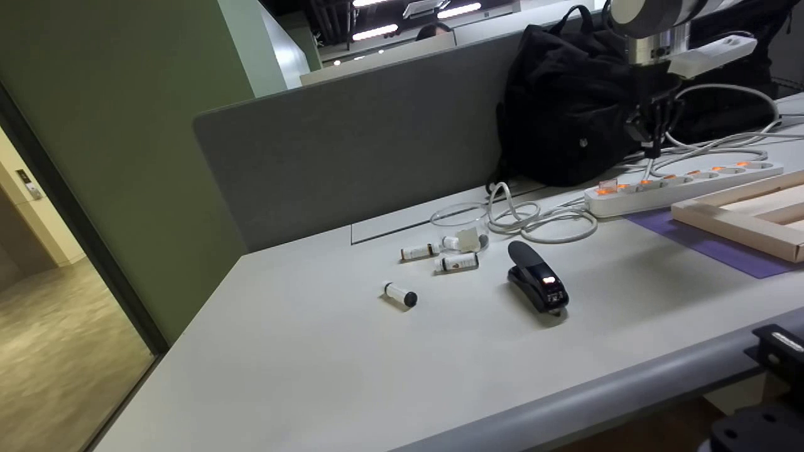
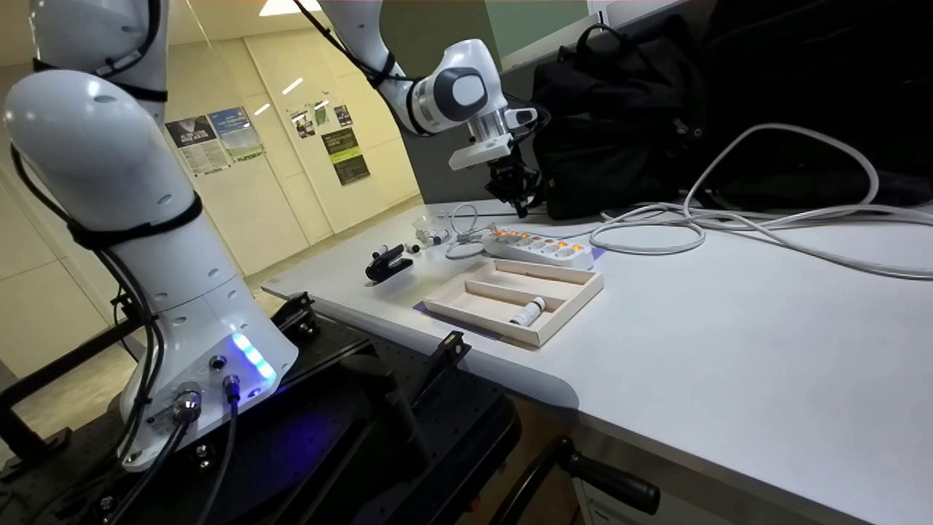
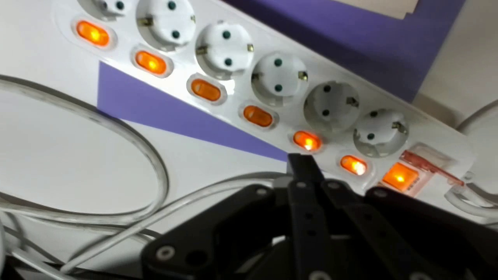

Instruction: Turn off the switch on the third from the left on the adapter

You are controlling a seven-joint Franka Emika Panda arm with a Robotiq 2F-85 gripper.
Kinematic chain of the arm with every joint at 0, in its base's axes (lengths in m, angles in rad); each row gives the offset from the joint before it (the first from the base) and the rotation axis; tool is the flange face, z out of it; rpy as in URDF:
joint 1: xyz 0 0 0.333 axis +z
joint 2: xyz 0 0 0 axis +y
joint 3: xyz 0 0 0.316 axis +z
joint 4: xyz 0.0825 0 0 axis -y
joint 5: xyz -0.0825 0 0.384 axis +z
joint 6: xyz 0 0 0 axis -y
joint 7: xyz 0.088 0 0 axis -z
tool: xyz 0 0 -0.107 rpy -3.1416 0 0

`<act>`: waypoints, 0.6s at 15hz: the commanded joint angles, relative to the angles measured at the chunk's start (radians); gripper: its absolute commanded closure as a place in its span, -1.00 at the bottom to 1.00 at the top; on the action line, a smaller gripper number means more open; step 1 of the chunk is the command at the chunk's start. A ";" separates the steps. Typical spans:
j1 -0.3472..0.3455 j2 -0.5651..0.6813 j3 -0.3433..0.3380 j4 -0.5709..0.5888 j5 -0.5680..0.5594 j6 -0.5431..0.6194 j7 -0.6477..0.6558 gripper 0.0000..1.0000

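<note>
Well, black fingers (image 3: pixel 305 171) together, lower middle of the wrist view, tips just beside a glowing orange switch (image 3: pixel 307 140), white adapter (image 3: pixel 233 101) slanting down from upper left.

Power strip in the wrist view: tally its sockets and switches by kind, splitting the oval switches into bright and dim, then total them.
Sockets: 6
Bright oval switches: 4
Dim oval switches: 2
Square switch: 1
Total: 13
</note>
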 commanded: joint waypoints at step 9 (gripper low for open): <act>-0.013 0.175 0.037 0.237 0.027 -0.202 -0.034 1.00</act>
